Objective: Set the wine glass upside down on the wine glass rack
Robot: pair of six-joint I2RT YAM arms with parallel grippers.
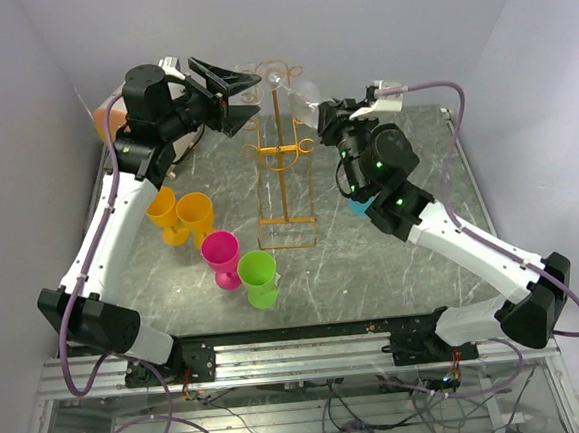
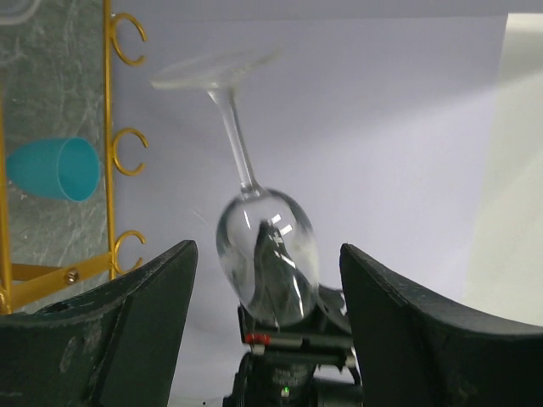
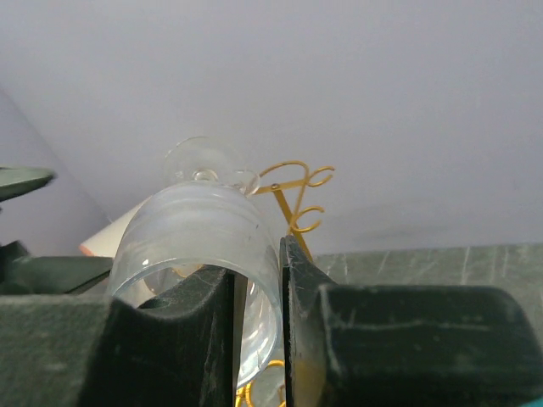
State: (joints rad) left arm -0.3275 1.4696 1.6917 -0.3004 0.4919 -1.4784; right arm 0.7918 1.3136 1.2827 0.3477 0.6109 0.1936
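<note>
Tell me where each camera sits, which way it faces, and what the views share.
Top external: above, behind the bases, looking down on the table; left arm and right arm show, left pincer open.
Left wrist: on the left arm, facing the wine glass, seen between its own fingers.
Right wrist: on the right arm, looking along the right pincer, shut on the wine glass rim.
Shared: all three show the wine glass and wine glass rack.
</note>
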